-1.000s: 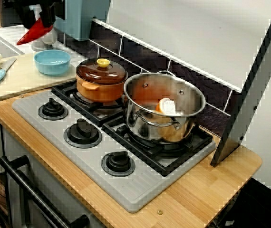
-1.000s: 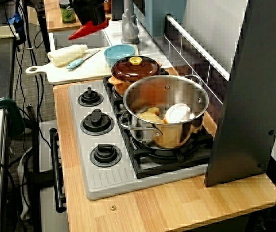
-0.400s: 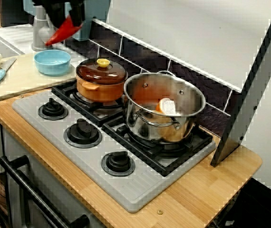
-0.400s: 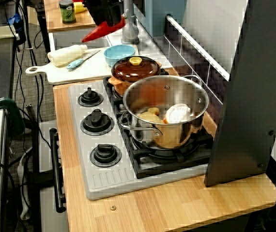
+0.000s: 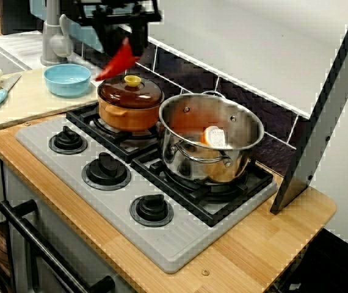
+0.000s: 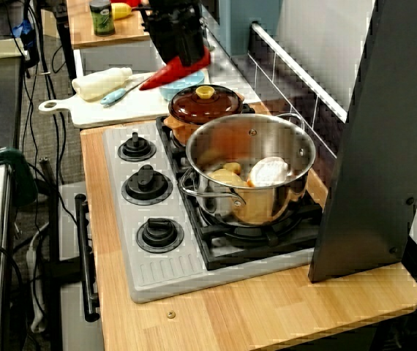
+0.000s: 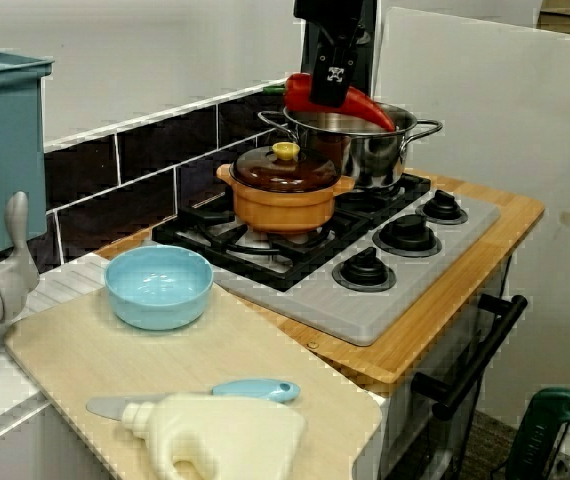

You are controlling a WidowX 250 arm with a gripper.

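Note:
My gripper [image 5: 124, 44] is shut on a red pepper [image 5: 116, 63], which hangs tilted in the air with its tip pointing down. In the front view it hovers just above and behind an orange pot with a brown lid [image 5: 130, 104] and yellow knob. From the stove's end, the gripper [image 6: 188, 57] and the pepper [image 6: 173, 71] are between the blue bowl [image 6: 186, 82] and the orange pot [image 6: 203, 102]. To the right stands an open steel pot [image 5: 180, 160] with white and orange food inside. In the cutting-board view the pepper [image 7: 340, 97] overlaps the steel pot [image 7: 365, 165].
A blue bowl [image 7: 158, 287], a blue-handled knife [image 7: 250, 391] and a white bottle [image 7: 220, 440] lie on the cutting board [image 7: 85, 350]. A grey faucet [image 5: 50, 36] stands behind it. Three stove knobs [image 5: 106, 168] line the front. A dark slanted panel [image 5: 320, 122] stands at the right.
The gripper has carried the red pepper to the right, from near the faucet and past the blue bowl to just above the lidded orange pot.

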